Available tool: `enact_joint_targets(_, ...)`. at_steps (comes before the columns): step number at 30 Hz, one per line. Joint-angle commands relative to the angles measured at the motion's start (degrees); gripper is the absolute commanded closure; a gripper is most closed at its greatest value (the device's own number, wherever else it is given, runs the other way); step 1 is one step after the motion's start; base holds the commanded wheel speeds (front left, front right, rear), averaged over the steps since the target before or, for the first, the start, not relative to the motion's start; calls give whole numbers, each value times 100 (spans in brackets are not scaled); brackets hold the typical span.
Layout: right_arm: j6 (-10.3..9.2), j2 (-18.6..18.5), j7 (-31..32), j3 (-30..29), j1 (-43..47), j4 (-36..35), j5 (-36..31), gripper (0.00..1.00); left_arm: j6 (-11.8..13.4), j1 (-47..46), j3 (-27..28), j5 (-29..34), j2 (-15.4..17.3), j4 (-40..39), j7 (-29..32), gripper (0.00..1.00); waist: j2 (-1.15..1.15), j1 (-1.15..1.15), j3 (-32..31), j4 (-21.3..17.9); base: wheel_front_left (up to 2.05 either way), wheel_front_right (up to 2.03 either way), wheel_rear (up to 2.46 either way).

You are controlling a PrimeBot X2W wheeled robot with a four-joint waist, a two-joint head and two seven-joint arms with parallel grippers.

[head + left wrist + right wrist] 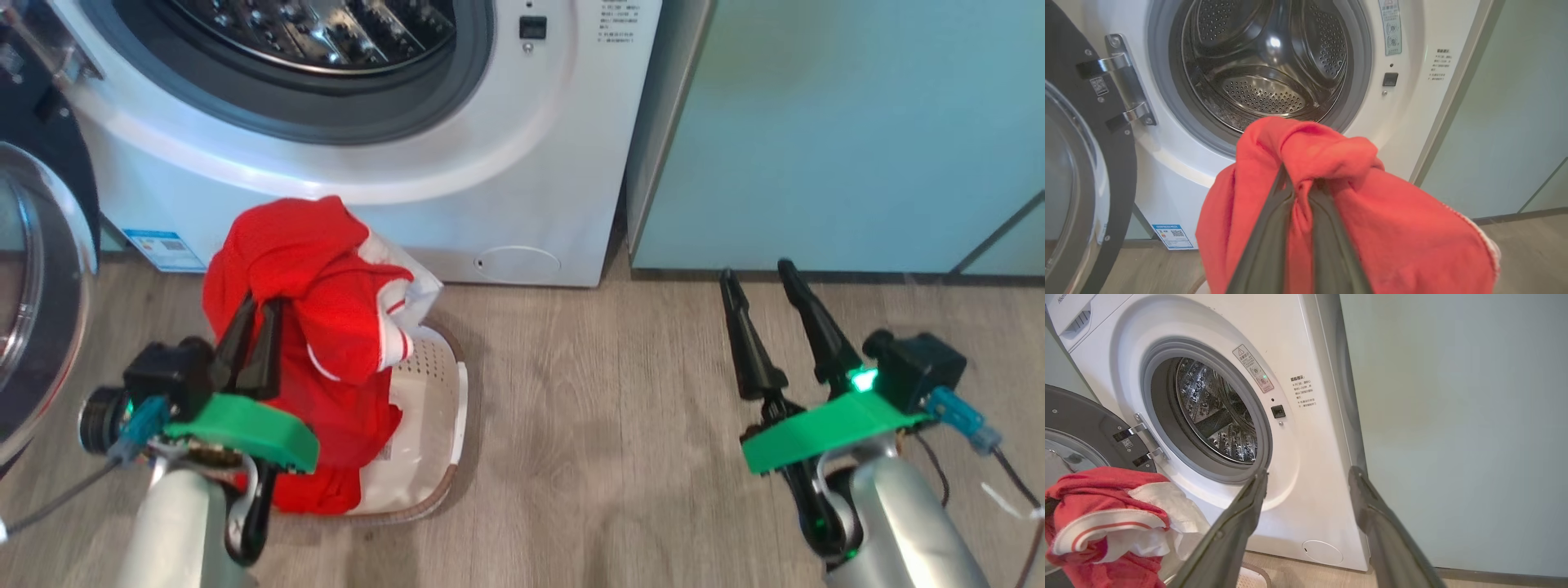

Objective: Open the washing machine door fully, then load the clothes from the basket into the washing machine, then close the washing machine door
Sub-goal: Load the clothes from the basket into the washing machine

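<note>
My left gripper (261,304) is shut on the red clothes (326,327), which hang lifted above the basket (437,400) on the floor. In the left wrist view the clothes (1355,212) drape over my fingers (1265,241) in front of the washing machine (1412,134), just below its drum opening. The washing machine door (37,269) stands swung open at the left, hinged beside the drum (326,33). Over bare floor to the right, my right gripper (759,273) is open and holds nothing; its fingers (1237,522) frame the machine's lower right corner. The clothes (1106,526) show white trim.
Pale teal cabinets (857,131) stand right of the machine. A round white flap (517,263) and a blue label (165,249) sit low on the machine's front. Wood floor (612,425) lies open between the basket and my right arm.
</note>
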Motion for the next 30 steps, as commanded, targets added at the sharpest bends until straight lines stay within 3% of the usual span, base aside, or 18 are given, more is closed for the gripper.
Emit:
enact_joint_targets(1, 0, 30, -51, 85, 22, -176, -46, 0, -92, -21, 338, -76, -57, -330, -77, 100, 0, 0, -104, 32, 0, 0, 0)
enact_joint_targets(11, 0, 30, -51, -1, 240, -184, 14, 0, -308, 623, 402, -107, -349, -838, -77, 100, 0, 0, -425, 39, 0, 0, 0)
enact_joint_targets(30, 0, 30, -51, 44, 264, -215, 72, 0, -324, 707, 435, -190, -383, -961, -78, 100, 0, 0, -398, -31, 0, 0, 0)
